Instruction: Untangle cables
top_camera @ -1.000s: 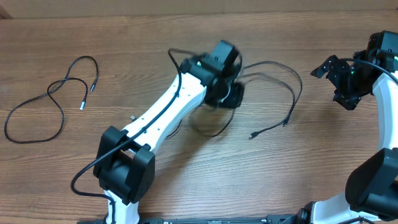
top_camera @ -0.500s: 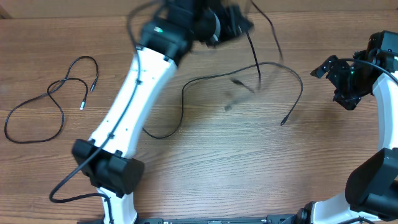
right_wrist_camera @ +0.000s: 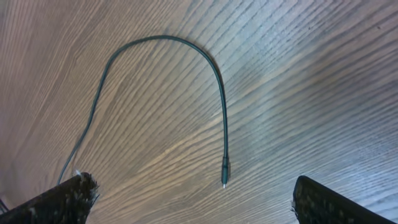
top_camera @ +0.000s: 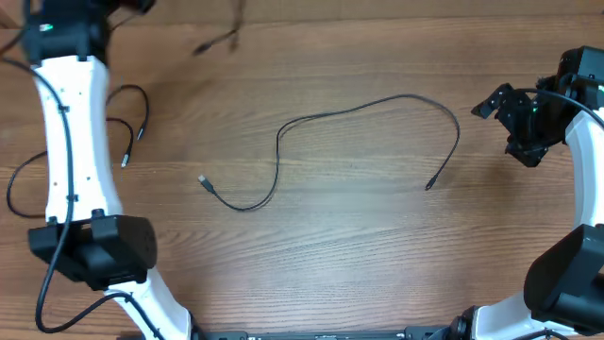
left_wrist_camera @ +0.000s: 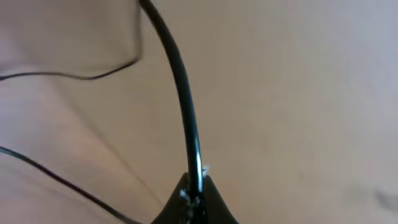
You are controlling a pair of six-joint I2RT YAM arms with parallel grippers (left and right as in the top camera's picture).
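Observation:
My left gripper point(left_wrist_camera: 194, 198) is shut on a thin black cable point(left_wrist_camera: 180, 87), which runs up out of the left wrist view. In the overhead view the left arm point(top_camera: 66, 113) reaches to the far-left top corner, and the held cable's blurred end point(top_camera: 217, 40) swings near the top edge. A second cable point(top_camera: 359, 109) lies loose across the middle of the table. Its plug end point(right_wrist_camera: 224, 177) lies on the table near my right gripper's point(right_wrist_camera: 199, 199) wide-open, empty fingers. The right gripper point(top_camera: 514, 123) hovers at the right. A third cable point(top_camera: 118, 127) lies looped at the left, partly hidden by the left arm.
The wooden table point(top_camera: 359, 255) fills the view. The left arm's base point(top_camera: 94, 250) stands at the front left and the right arm's base point(top_camera: 566, 283) at the front right. Thicker black arm wires run along both arms.
My left arm has swung from the table's middle to the far-left top corner, pulling one cable up and away. The middle cable now lies alone. The right arm has not moved.

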